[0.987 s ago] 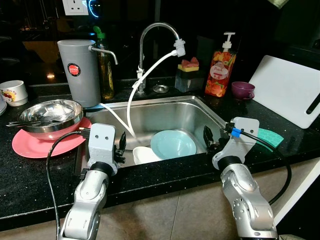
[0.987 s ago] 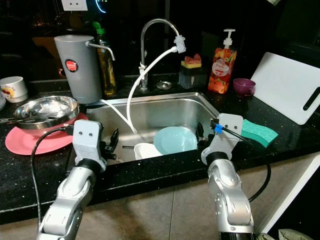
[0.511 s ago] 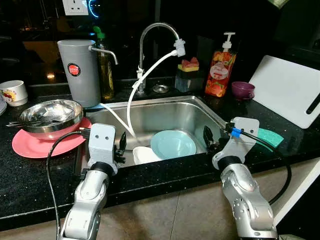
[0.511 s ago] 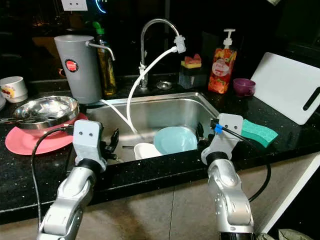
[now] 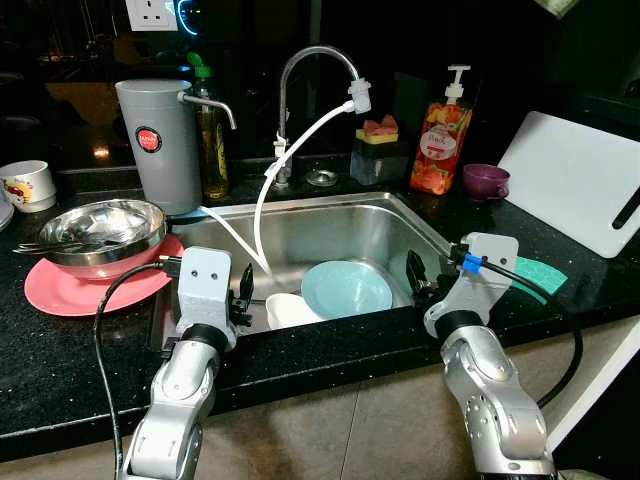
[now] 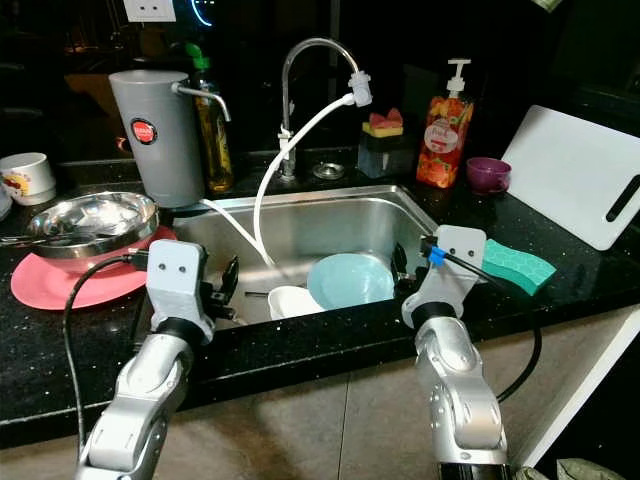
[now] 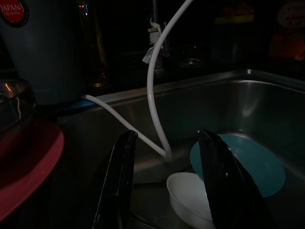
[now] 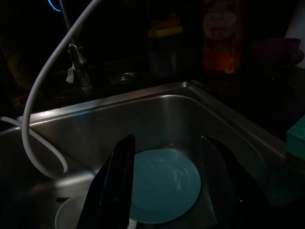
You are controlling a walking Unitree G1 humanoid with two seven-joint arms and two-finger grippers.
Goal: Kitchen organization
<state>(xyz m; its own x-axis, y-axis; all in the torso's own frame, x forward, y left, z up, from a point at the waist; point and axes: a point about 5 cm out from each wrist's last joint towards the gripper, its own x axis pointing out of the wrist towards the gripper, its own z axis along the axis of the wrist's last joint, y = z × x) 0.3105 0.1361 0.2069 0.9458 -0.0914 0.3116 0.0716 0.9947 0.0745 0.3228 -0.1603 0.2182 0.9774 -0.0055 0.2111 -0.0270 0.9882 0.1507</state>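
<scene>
A light blue plate (image 5: 346,288) lies in the steel sink (image 5: 330,228), with a white bowl (image 5: 290,310) beside it on the left. My left gripper (image 5: 242,295) hovers open at the sink's front left edge, with the bowl (image 7: 190,200) just beyond its fingers. At the front right edge my right gripper (image 5: 418,277) is open too, and the plate (image 8: 164,186) lies between and beyond its fingers. Neither holds anything. On the left counter a steel bowl (image 5: 100,232) sits on a pink plate (image 5: 70,292).
A white hose (image 5: 268,190) runs from the tap (image 5: 310,65) into the sink. Behind stand a grey jug (image 5: 157,145), an oil bottle (image 5: 211,135), a soap dispenser (image 5: 440,140), a purple cup (image 5: 485,180). A white cutting board (image 5: 575,180) and green sponge (image 6: 518,265) lie right; a mug (image 5: 27,185) far left.
</scene>
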